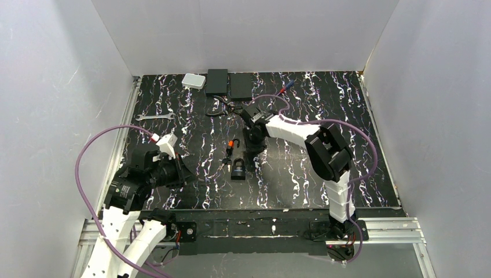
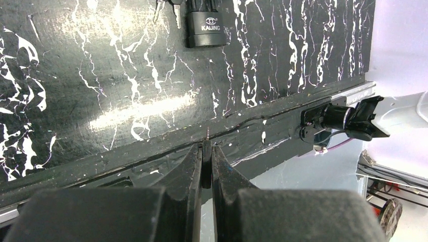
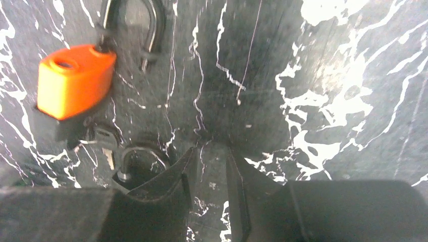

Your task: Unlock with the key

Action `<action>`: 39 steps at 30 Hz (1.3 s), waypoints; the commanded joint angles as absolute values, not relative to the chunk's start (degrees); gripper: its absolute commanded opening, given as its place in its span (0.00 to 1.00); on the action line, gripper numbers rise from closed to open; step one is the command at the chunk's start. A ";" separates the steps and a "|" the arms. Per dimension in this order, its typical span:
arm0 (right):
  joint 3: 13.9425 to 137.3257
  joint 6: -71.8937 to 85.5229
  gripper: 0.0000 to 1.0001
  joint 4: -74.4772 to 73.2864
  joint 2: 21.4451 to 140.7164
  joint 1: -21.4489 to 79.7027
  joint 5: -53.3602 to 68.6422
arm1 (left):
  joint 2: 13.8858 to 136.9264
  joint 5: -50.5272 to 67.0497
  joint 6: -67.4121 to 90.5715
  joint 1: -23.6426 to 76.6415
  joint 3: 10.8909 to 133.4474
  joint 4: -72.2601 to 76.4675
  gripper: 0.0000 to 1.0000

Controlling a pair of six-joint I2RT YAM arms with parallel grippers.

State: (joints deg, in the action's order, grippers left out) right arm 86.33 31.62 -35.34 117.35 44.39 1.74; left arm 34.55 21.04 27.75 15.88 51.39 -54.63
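My left gripper (image 2: pixel 207 148) is shut on a thin dark key (image 2: pixel 207 161) seen edge-on, its slim blade tip poking out past the fingertips. It hovers over the table's front left part, and in the top view the left gripper (image 1: pixel 186 175) is left of the black padlock (image 1: pixel 238 169). That black padlock (image 2: pixel 206 27) lies flat, with spare keys (image 2: pixel 166 7) beside it. An orange padlock (image 3: pixel 73 80) lies just beyond. My right gripper (image 3: pixel 209 151) stands open over bare table, right of both locks, with nothing between its fingers.
At the back are a white box (image 1: pixel 194 81) and two black boxes (image 1: pixel 217 81). A wrench (image 1: pixel 156 116) lies back left and a red-and-blue screwdriver (image 1: pixel 285 88) back right. A dark tool (image 1: pixel 223 109) lies behind the locks. The metal rail (image 2: pixel 348 96) runs along the front edge.
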 commanded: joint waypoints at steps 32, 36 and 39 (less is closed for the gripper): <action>95.65 48.63 0.97 -50.49 118.37 54.33 0.86 | 31.15 12.73 27.77 15.99 46.49 -56.33 0.00; 97.02 48.39 0.94 -50.49 120.58 54.85 0.90 | 30.47 12.32 27.98 16.02 46.49 -56.34 0.00; 98.49 47.72 0.89 -53.26 122.18 55.12 -1.47 | 30.13 12.19 28.10 16.02 46.49 -56.39 0.00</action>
State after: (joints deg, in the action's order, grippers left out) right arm 94.84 47.95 -48.89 120.37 54.97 1.55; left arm 30.71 13.37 27.92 15.88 46.52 -55.58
